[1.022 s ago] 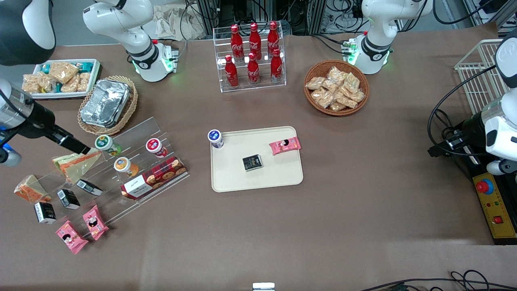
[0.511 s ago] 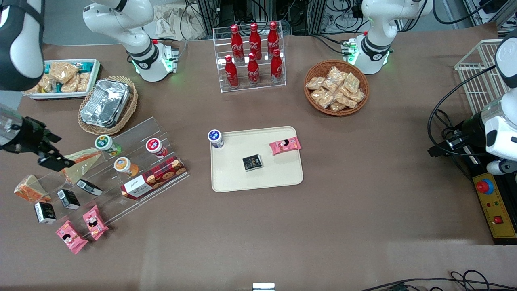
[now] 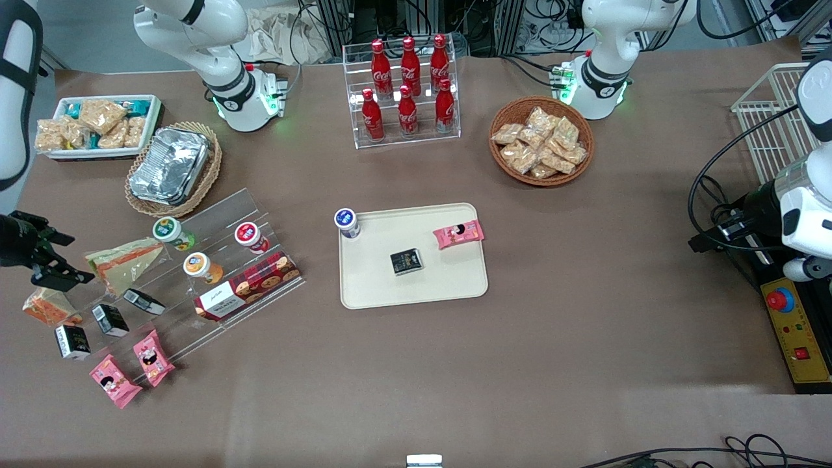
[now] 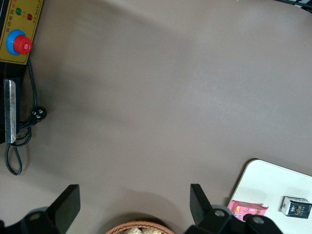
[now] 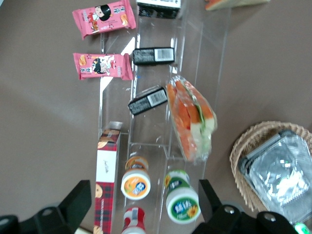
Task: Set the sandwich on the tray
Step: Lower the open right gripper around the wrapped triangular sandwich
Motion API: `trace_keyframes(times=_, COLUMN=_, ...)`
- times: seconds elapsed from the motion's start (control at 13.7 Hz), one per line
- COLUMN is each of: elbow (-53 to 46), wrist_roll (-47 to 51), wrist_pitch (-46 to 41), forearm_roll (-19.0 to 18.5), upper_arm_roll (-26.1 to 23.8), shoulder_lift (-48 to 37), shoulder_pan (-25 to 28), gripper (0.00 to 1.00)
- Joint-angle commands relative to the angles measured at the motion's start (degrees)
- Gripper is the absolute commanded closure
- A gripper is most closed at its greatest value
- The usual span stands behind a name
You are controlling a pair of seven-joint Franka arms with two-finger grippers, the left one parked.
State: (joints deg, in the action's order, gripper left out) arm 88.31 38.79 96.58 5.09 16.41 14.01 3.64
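The gripper (image 3: 62,273) hangs over the working arm's end of the table, its jaws spread wide with nothing between them, high above the sandwich (image 3: 125,263) and clear of it. The sandwich lies on the clear tiered stand (image 3: 214,221), next to a green-lidded cup (image 3: 170,231). The tray (image 3: 416,286) sits well apart at mid-table, carrying a pink snack packet (image 3: 459,234) and a small black box (image 3: 406,261)
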Motion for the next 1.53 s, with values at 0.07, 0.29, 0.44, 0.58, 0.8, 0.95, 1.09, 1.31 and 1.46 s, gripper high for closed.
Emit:
trace_keyframes(times=0.07, elbow=0.71, wrist_roll=-4.85, wrist_pitch=3.34, forearm_roll=-2.62, upper_arm_roll=-0.24, shoulder_lift=1.73, shoulder_pan=-2.05, gripper=0.02)
trace_keyframes(times=0.29, elbow=4.22, wrist_roll=-6.79, wrist_pitch=7.82, forearm_roll=-2.97, upper_arm_roll=-0.15, shoulder_lift=1.81, shoulder_pan=-2.41, gripper=0.02)
trace_keyframes(times=0.44, elbow=6.25, wrist_roll=-7.67, wrist_pitch=9.93, forearm_roll=-2.98, upper_arm_roll=-0.15, shoulder_lift=1.81, shoulder_pan=-2.5, gripper=0.02)
trace_keyframes(times=0.58, elbow=7.22, wrist_roll=-8.37, wrist_pitch=10.47, forearm_roll=-3.06, upper_arm_roll=-0.15, shoulder_lift=1.81, shoulder_pan=-3.46, gripper=0.02)
trace_keyframes(times=0.8, elbow=10.72, wrist_roll=-9.52, wrist_pitch=12.92, forearm_roll=-2.98, upper_arm_roll=-0.15, shoulder_lift=0.94, shoulder_pan=-3.73, gripper=0.02)
trace_keyframes(times=0.95, elbow=12.23, wrist_roll=-9.78, wrist_pitch=13.98, forearm_roll=-3.06, upper_arm_roll=-0.15, shoulder_lift=0.41, shoulder_pan=-3.73, gripper=0.02)
trace_keyframes(times=1.09, elbow=14.15, wrist_roll=-10.05, wrist_pitch=15.91, forearm_roll=-2.98, upper_arm_roll=-0.07, shoulder_lift=0.15, shoulder_pan=-3.73, gripper=0.02)
trace_keyframes(times=1.31, elbow=17.76, wrist_roll=-10.66, wrist_pitch=18.64, forearm_roll=-3.06, upper_arm_roll=-0.15, shoulder_lift=-1.08, shoulder_pan=-4.34, gripper=0.02)
trace_keyframes(times=1.46, elbow=18.12, wrist_roll=-10.66, wrist_pitch=18.64, forearm_roll=-2.98, upper_arm_roll=-0.15, shoulder_lift=-1.09, shoulder_pan=-4.52, gripper=0.02)
